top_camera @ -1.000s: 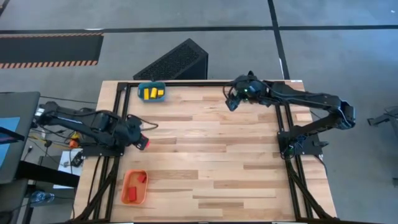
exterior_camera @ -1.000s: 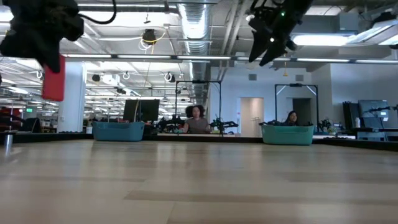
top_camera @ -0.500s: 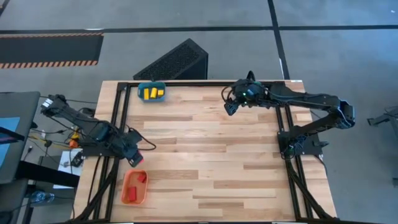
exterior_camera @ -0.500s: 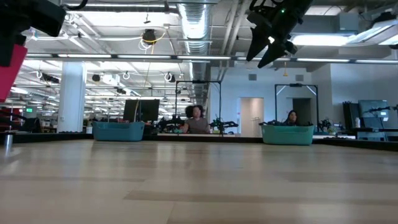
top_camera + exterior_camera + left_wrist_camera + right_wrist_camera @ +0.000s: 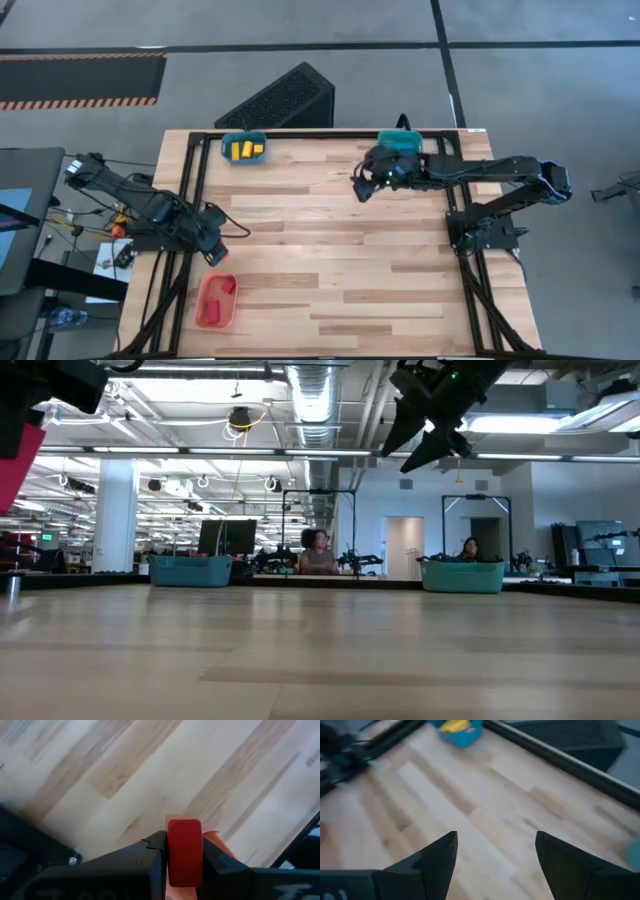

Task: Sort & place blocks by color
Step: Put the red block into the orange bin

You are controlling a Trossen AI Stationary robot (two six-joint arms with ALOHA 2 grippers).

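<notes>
Red block nears its tray as the sorting job appears close to done.

On the pale plank worktop (image 5: 330,250), smooth and bare across its middle, the left gripper (image 5: 215,248) hangs at the left edge clenched on a glossy, round-cornered red block (image 5: 185,851), just short of the shallow orange tray (image 5: 213,303) in the near-left corner, where other red pieces lie; the next move calls for carrying it over that tray and letting go. The right gripper (image 5: 495,851), fingers spread and empty, hovers near the far edge beside a teal tray (image 5: 398,143). Yellow blocks (image 5: 246,150) fill the blue tray (image 5: 227,141) toward the far-left corner.
</notes>
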